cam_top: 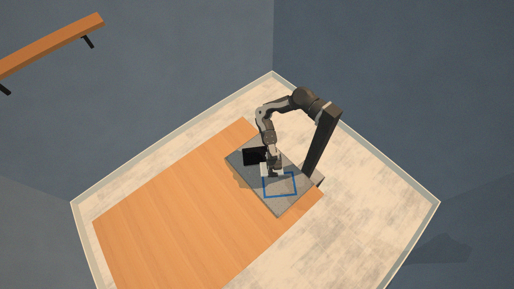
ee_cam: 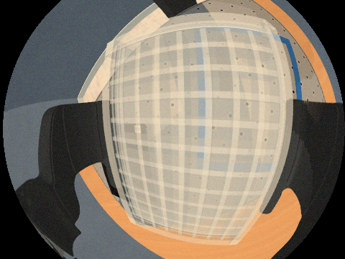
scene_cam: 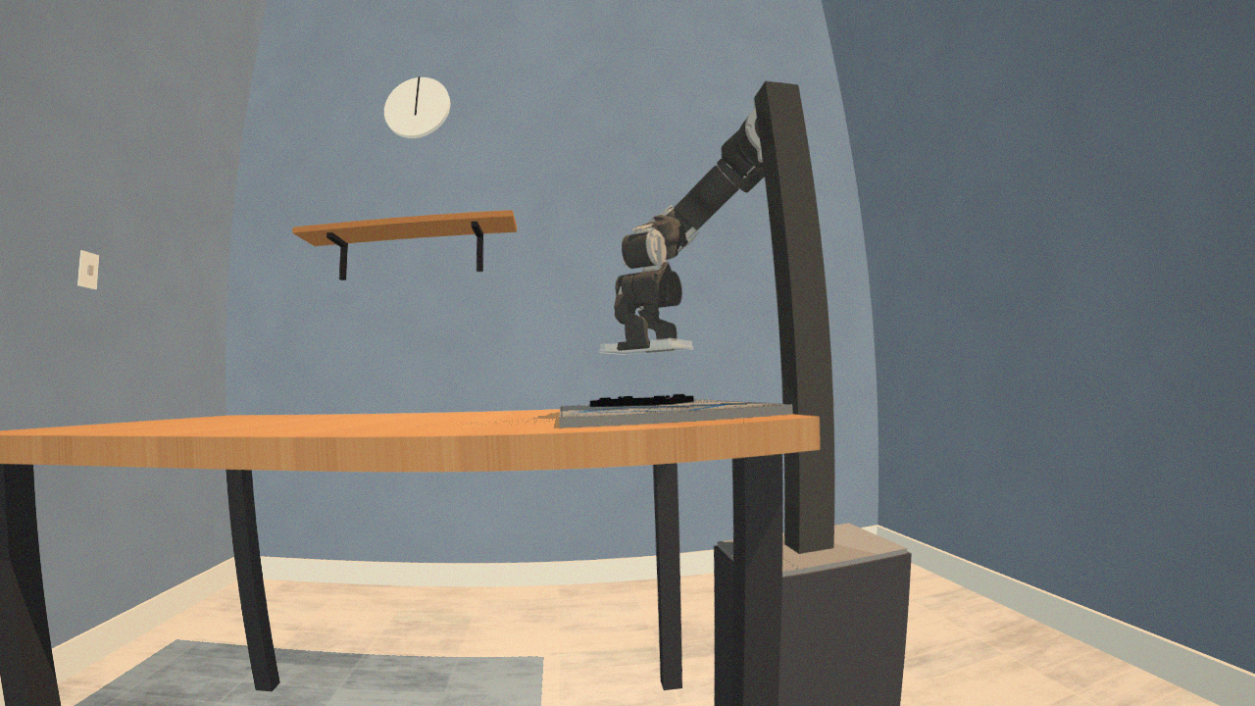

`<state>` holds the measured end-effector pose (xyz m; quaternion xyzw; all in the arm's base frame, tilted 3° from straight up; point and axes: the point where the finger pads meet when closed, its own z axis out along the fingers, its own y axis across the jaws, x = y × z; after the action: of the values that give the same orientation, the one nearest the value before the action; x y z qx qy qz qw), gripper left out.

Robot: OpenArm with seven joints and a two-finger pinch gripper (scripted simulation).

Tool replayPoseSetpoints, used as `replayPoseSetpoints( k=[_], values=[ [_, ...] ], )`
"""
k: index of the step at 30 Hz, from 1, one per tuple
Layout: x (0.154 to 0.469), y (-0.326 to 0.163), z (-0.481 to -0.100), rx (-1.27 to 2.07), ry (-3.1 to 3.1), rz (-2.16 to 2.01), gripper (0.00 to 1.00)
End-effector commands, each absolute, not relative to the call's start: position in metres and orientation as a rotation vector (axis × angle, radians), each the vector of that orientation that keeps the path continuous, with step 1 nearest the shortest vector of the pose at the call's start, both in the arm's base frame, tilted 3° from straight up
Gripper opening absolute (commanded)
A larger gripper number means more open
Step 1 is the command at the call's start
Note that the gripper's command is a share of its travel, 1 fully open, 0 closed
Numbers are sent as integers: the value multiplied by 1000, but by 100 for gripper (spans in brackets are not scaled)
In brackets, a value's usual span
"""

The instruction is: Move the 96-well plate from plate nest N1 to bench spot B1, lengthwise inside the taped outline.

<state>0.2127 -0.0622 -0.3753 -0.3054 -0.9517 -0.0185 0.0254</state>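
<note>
A: While clamped on the 96-well plate (scene_cam: pixel 646 346), the gripper (scene_cam: pixel 644 337) hangs level, high above the deck (scene_cam: pixel 745 409).

B: Plate look?

A: Pale, translucent grid, flat, near the blue outline (cam_top: pixel 264 186), clear of the black nest (cam_top: pixel 253 156).

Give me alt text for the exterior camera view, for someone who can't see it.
A dark robot arm on a tall post holds a white 96-well plate level in its pincer, well above a grey deck at the right end of an orange wooden table. A black plate nest sits on the deck below; a shelf and clock hang on the blue wall.
</note>
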Motion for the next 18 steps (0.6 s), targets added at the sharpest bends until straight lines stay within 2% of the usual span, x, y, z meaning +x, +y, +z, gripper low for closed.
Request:
replayPoseSetpoints(
  k=[1,5,10,18],
  values=[
    [212,-63,-375,-946,-2942,-51,0],
    [212,-63,-375,-946,-2942,-51,0],
    [216,-22,-376,-945,-2942,-52,0],
    [216,-22,-376,-945,-2942,-52,0]
  ],
)
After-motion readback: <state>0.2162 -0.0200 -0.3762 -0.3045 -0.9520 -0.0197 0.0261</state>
